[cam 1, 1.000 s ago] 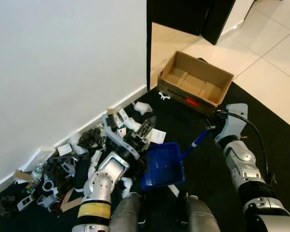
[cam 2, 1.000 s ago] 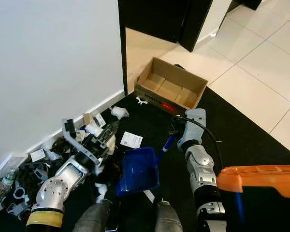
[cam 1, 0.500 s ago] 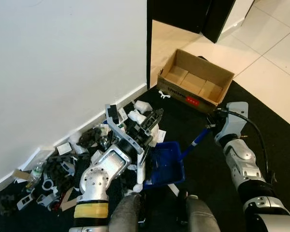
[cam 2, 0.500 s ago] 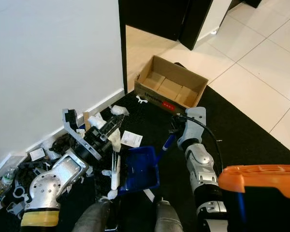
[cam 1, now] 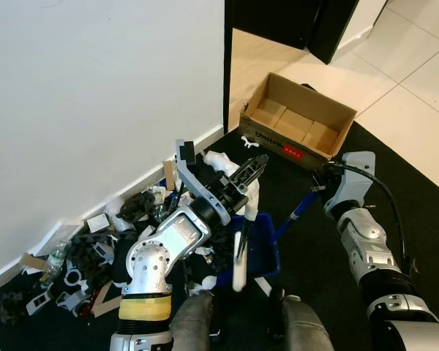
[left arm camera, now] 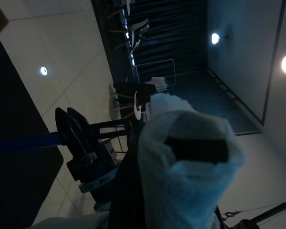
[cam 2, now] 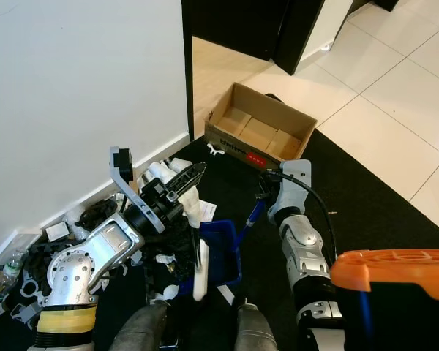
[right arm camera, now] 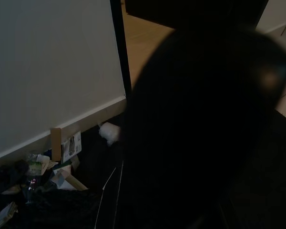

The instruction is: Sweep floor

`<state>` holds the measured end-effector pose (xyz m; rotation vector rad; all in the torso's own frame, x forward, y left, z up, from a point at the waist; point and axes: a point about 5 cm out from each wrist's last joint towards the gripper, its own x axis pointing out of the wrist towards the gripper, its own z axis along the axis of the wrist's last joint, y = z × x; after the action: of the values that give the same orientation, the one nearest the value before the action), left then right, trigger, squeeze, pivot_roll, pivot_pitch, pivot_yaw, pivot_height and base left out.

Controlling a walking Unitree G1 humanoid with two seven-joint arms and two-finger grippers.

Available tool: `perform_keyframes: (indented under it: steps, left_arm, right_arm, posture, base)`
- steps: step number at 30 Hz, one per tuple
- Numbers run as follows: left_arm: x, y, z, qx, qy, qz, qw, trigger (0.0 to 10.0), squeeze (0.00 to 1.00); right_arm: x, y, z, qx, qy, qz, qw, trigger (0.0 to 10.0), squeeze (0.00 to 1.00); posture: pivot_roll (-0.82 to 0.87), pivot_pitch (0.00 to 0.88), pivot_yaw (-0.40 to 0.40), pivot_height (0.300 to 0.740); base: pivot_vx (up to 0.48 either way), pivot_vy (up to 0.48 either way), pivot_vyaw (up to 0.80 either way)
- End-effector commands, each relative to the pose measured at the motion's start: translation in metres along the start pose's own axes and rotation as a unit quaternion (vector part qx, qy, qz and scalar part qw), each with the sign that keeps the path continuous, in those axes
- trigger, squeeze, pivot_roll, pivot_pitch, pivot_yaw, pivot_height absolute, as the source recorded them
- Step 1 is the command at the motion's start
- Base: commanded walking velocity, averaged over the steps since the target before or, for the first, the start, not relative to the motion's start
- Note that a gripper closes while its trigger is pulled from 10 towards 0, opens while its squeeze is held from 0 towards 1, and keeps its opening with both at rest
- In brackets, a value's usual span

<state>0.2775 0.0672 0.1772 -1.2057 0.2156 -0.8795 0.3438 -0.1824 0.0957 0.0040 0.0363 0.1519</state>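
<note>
Gripping white-wrapped brush handle, left pincer hangs over blue dustpan; right pincer clamps its handle.

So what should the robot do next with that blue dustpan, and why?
Probably move the left gripper back left, over the litter by the wall. It is raised with a brush's white-wrapped handle in its fingers, and the brush head hangs over the pan, which the right gripper steadies by its handle.

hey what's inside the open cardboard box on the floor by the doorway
The open brown cardboard box shows only its own folded bottom flaps; nothing else lies on the visible part. Its near wall hides the strip of floor just behind it, so something small there cannot be ruled out.
</note>
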Motion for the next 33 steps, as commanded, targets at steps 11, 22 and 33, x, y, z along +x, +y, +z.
perform_keyframes:
  steps: [11,22,33]
  left_arm:
    - [-0.007,-0.044,0.058,0.224,0.029,-0.061,0.972,7.8,0.00]
    - [-0.037,-0.058,0.106,0.495,0.130,-0.016,0.859,9.5,0.00]
    - [-0.033,-0.031,0.119,0.569,0.135,0.011,0.811,10.0,0.00]
  right_arm:
    - [-0.017,-0.002,-0.036,0.024,0.073,-0.012,0.997,10.0,0.00]
    - [-0.016,0.002,-0.039,0.026,0.079,-0.010,0.996,10.0,0.00]
    - [-0.017,-0.001,-0.039,0.023,0.081,-0.010,0.996,10.0,0.00]
  posture:
    - [0.10,0.309,0.028,0.740]
    - [0.13,0.309,0.024,0.740]
    - [0.11,0.316,0.019,0.740]
  base:
    - [0.000,0.000,0.00]
    - [0.000,0.000,0.00]
    - [0.000,0.000,0.00]
